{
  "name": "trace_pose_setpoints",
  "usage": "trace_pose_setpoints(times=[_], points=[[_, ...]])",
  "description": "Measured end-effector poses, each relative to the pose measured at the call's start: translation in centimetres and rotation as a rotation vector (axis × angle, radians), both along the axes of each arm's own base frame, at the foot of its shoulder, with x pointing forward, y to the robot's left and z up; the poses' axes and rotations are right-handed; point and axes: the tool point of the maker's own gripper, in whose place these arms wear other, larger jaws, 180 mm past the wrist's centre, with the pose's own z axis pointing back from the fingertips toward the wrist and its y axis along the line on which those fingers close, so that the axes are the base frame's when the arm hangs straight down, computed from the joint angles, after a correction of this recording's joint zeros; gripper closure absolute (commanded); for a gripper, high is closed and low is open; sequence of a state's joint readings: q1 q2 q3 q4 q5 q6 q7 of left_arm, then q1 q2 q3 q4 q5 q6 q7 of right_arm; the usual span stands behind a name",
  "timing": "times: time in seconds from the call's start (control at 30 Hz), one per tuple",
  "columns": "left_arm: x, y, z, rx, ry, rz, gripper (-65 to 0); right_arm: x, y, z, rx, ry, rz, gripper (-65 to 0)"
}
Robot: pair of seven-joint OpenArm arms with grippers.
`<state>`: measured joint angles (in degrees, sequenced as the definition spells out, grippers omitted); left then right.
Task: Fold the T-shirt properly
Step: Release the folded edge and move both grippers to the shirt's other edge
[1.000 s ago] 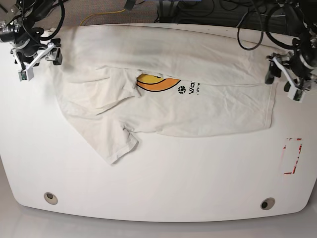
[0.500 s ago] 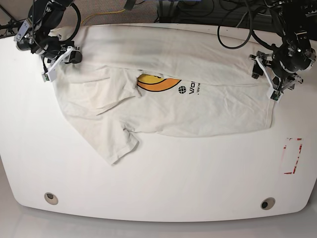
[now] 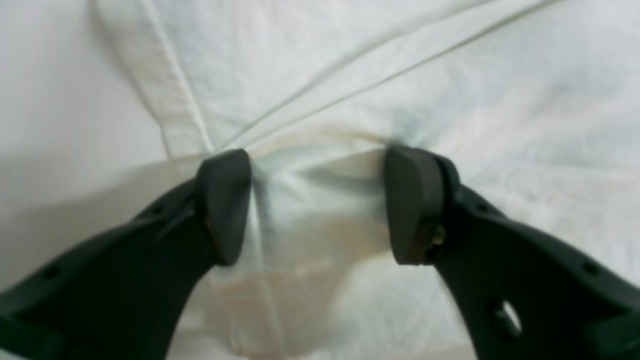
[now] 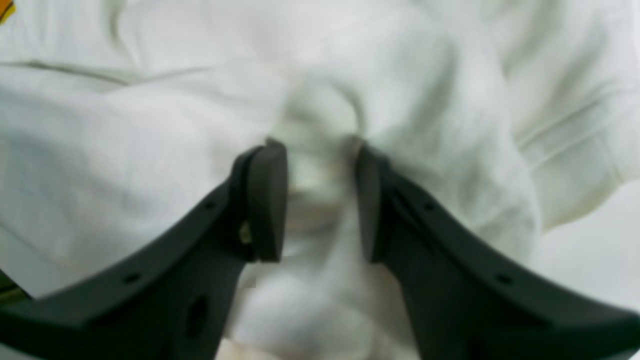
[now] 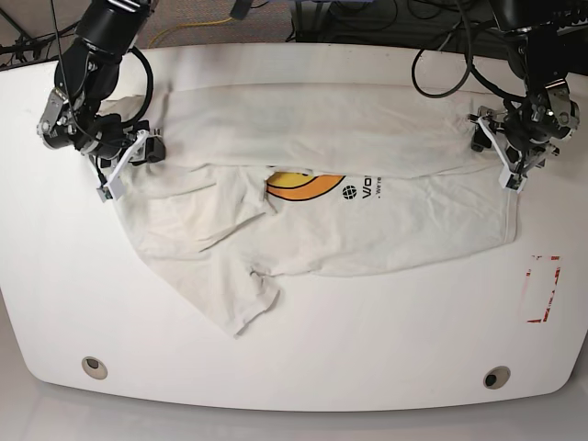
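Observation:
The cream T-shirt [image 5: 386, 225] lies across the white table [image 5: 367, 340], its far part folded forward over the orange graphic [image 5: 303, 186]. One sleeve [image 5: 243, 308] points to the front right. My right gripper [image 5: 129, 165] is at the shirt's left end. In the right wrist view my right gripper [image 4: 320, 200] is shut on a bunched ridge of T-shirt [image 4: 125, 150]. My left gripper [image 5: 501, 152] is at the shirt's right end. In the left wrist view my left gripper [image 3: 317, 200] is open, its fingertips [image 3: 225, 200] pressed on puckered T-shirt [image 3: 450, 75] by the hem.
A red-taped rectangle [image 5: 542, 289] marks the table at the right. Two round holes [image 5: 93, 366] [image 5: 496, 377] sit near the front edge. Black cables [image 5: 441, 37] hang behind the table's far edge.
Both grippers moved from beside the shirt onto its two ends. The right jaws narrowed onto cloth. The shirt slid toward the front and a little to the right.

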<state>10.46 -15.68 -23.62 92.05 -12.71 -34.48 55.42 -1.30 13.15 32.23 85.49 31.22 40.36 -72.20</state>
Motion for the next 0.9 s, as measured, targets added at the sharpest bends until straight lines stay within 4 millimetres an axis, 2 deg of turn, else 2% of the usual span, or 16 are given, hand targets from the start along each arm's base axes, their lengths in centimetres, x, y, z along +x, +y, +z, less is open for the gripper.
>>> trace_pose_setpoints(times=[0.17, 0.3, 0.43, 0.5, 0.67, 0.7, 0.73, 0.9], points=[[-0.4, -0.3, 0.8, 0.043, 0.005, -0.072, -39.0, -0.2, -0.9, 1.1, -0.096, 0.042, 0.03, -24.1], [0.7, -1.0, 3.2, 0.081, -0.062, -0.137, -39.0, 2.7, -0.9, 4.3, -0.132, -0.076, 0.038, -24.1], [1.7, -1.7, 5.4, 0.105, -0.132, -0.165, -39.0, 4.9, -0.5, 5.5, -0.114, -0.128, 0.034, -24.1], [2.1, -1.6, 5.9, 0.116, -0.144, -0.166, -39.0, 5.7, -0.4, 5.0, -0.086, -0.114, 0.021, -24.6], [4.7, -1.6, 7.5, 0.108, -0.214, -0.157, -39.0, 9.4, -1.2, 4.8, -0.058, -0.133, -0.025, -39.6], [5.3, -1.6, 7.8, 0.102, -0.227, -0.154, -39.0, 10.7, -1.6, 5.3, -0.06, -0.15, -0.037, -40.6], [5.7, -1.4, 7.9, 0.106, -0.229, -0.148, -39.0, 10.9, -1.9, 4.6, -0.068, -0.118, -0.048, -40.9], [6.5, -1.1, 8.1, 0.104, -0.234, -0.135, -39.0, 14.1, -2.9, 4.5, -0.05, -0.14, -0.087, -41.5]])
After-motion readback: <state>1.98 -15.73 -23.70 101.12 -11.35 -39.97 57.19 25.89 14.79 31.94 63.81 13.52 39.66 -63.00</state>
